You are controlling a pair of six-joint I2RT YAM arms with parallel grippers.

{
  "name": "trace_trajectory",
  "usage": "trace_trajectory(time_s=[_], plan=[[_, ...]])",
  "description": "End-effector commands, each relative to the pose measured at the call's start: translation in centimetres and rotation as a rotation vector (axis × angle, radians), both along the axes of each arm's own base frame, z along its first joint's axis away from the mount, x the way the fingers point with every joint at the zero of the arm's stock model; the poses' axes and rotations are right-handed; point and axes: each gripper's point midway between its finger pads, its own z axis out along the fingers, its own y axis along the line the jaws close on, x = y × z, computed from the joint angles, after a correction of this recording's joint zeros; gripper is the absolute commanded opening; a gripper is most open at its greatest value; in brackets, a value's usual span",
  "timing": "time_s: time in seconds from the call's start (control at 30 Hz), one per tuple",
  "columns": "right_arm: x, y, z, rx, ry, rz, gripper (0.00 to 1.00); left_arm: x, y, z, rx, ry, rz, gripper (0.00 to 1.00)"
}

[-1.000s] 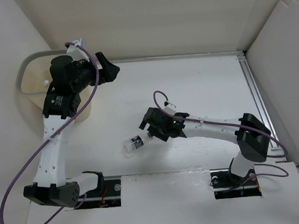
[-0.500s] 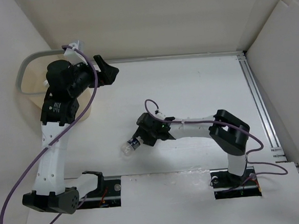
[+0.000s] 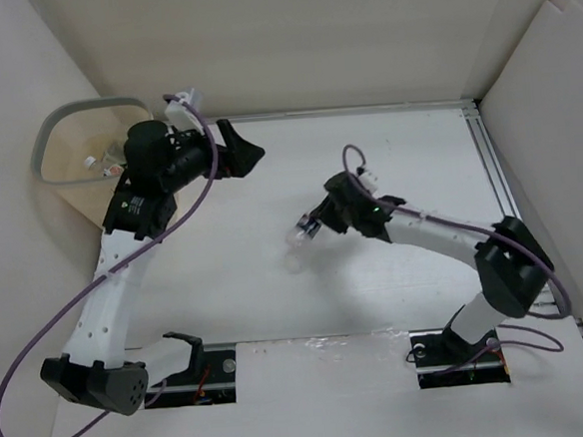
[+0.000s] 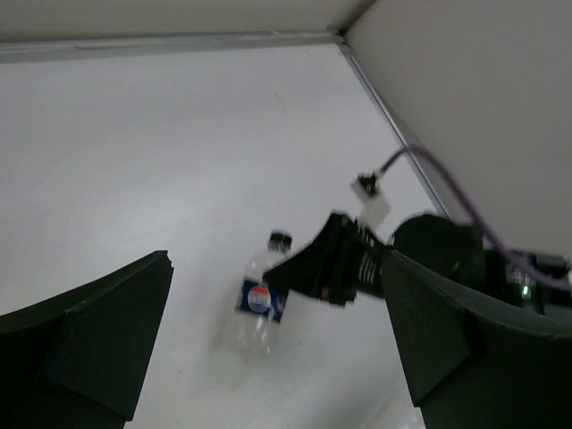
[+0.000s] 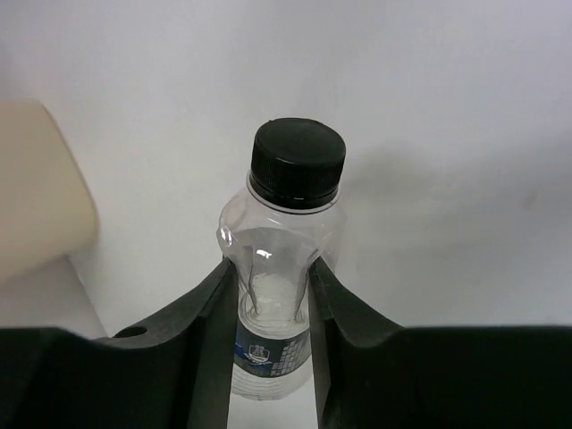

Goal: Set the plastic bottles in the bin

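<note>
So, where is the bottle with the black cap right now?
In the top view the bottle is near the middle of the table, clamped in the right gripper, well to the right of the bin.

Bottle [image 5: 279,223] base cut off behind right hand [image 5: 270,273]

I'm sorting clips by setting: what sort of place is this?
Probably a robotics lab test cell: plain white panels enclose a white table, left arm and right arm are bolted at its near edge, and the right pincer grips a plastic bottle, with a beige bin at far left.
</note>
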Motion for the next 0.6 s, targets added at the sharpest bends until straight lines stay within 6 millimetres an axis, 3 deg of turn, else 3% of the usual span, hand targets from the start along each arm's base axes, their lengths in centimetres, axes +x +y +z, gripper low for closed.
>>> trace_trajectory(time_s=[0.0, 0.03, 0.13, 0.27, 0.37, 0.4, 0.53, 0.57], plan=[[6.2, -6.4, 8.2, -0.13, -0.299, -0.058, 0.0, -0.7, -4.9, 0.6, -0.076, -0.022, -0.136, 1.0], [6.6, -7.8, 10.4, -0.191, -0.377, -0.008, 0.0, -1.8, -7.3, -0.3, -0.078, -0.004, -0.194, 1.0], [8.5, -11.4, 15.2, -0.247, -0.514, -0.05, 0.0, -2.6, -11.4, -1.3, -0.1, 0.0, -0.273, 1.0], [8.4, -14.5, 22.0, -0.288, -0.75, 0.047, 0.0, -2.1, -13.7, -2.4, -0.108, 0.001, -0.307, 1.0], [7.6, -14.4, 25.4, -0.271, -0.902, 0.169, 0.0, -2.2, -15.6, -2.5, -0.09, -0.014, -0.337, 1.0], [6.9, -14.6, 26.7, -0.288, -0.957, 0.199, 0.0, -2.0, -15.7, -1.5, -0.093, -0.038, -0.34, 1.0], [4.9, -13.9, 29.3, -0.236, -1.096, 0.329, 0.0, -1.7, -16.9, -0.6, -0.074, -0.081, -0.358, 1.0], [4.2, -13.2, 29.8, -0.202, -1.135, 0.408, 0.0, -1.7, -17.3, -1.2, -0.062, -0.075, -0.381, 1.0]])
